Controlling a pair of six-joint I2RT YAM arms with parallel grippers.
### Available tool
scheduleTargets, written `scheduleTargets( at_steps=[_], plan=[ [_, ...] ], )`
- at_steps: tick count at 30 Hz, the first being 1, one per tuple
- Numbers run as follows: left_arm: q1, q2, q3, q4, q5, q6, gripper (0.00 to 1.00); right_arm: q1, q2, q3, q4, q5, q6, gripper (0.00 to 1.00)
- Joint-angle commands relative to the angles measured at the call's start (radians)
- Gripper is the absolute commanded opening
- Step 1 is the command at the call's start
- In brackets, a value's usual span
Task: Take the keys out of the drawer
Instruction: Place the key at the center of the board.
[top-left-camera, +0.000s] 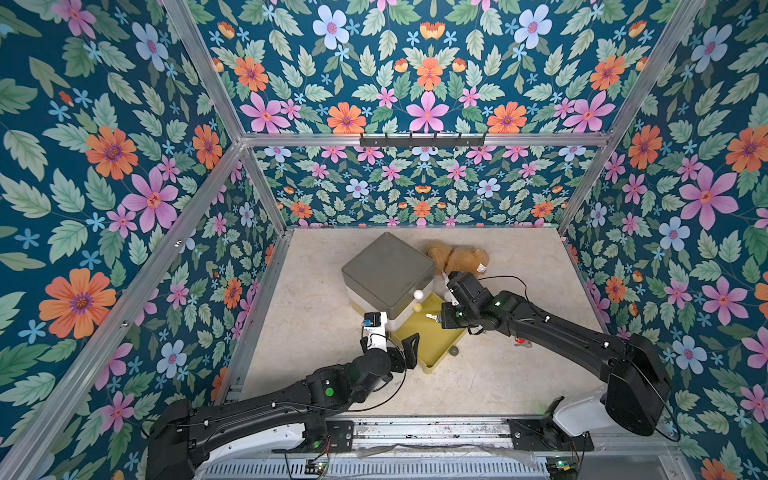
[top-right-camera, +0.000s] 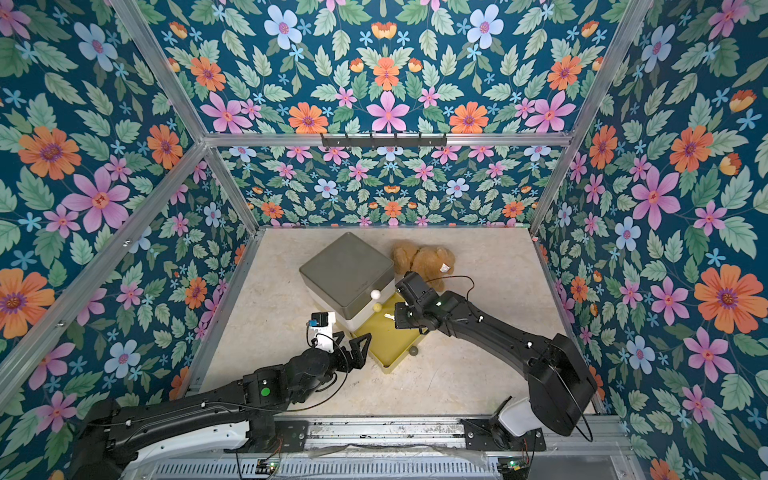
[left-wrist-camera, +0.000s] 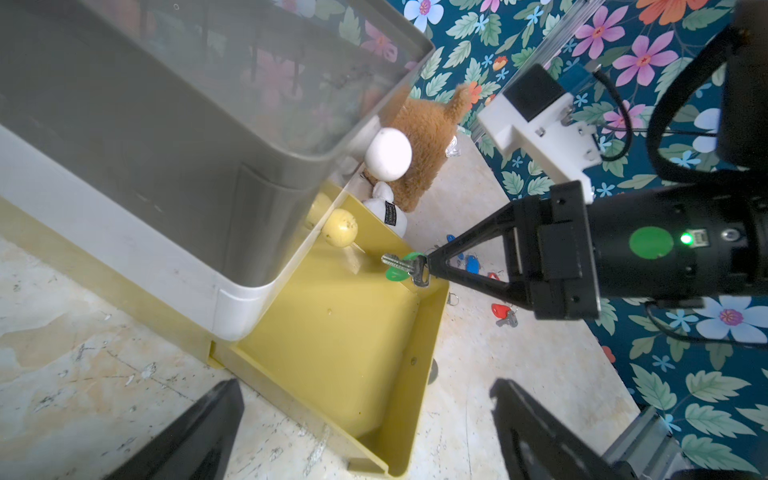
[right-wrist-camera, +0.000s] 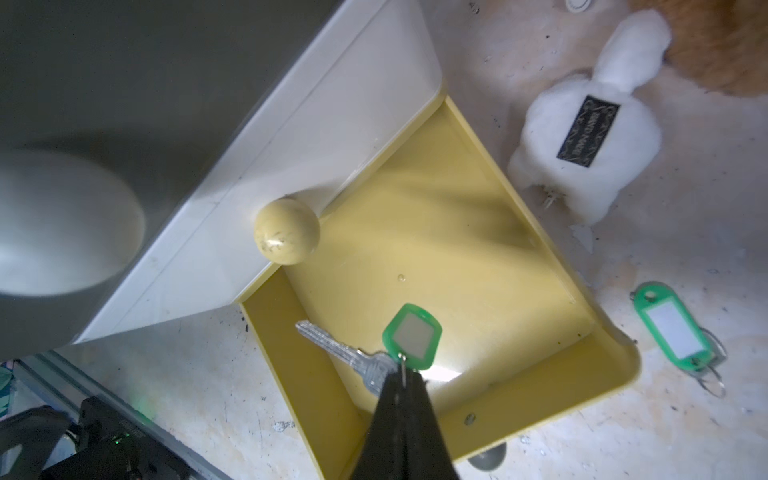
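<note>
The yellow drawer (top-left-camera: 432, 345) (right-wrist-camera: 457, 249) stands pulled out from the bottom of a grey and white drawer box (top-left-camera: 386, 266). My right gripper (right-wrist-camera: 401, 374) (left-wrist-camera: 430, 266) is shut on a silver key (right-wrist-camera: 332, 345) with a green tag (right-wrist-camera: 413, 340), held just above the drawer's inside. No other key shows on the drawer floor. More keys lie on the table to the drawer's right: a green-tagged one (right-wrist-camera: 677, 328), a blue one (left-wrist-camera: 471, 264) and a red one (left-wrist-camera: 500, 309). My left gripper (left-wrist-camera: 365, 388) hangs open at the drawer's front corner, holding nothing.
A brown teddy bear (top-left-camera: 457, 257) lies to the right of the box, and a small white plush (right-wrist-camera: 582, 137) lies beside the drawer. Round knobs (left-wrist-camera: 388, 153) stick out of the upper drawers. A black hook rail (top-left-camera: 422, 141) hangs on the back wall. Floral walls enclose the table.
</note>
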Motion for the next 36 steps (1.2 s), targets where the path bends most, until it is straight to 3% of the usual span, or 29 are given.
scheduleTargets(
  at_steps=[1,13,23,36],
  plan=[
    [0.0,0.016,0.008,0.032,0.019,0.032,0.99,-0.019,-0.043,-0.014,-0.022,0.022,0.021,0.0],
    [-0.001,0.049,-0.01,0.124,0.033,0.058,0.99,-0.173,-0.269,-0.151,-0.033,0.013,0.095,0.0],
    [-0.001,0.235,0.046,0.215,0.138,0.101,0.99,-0.388,-0.419,-0.306,-0.002,-0.135,0.15,0.0],
    [0.0,0.402,0.135,0.218,0.221,0.157,0.99,-0.518,-0.446,-0.376,0.003,-0.212,0.152,0.0]
  ],
)
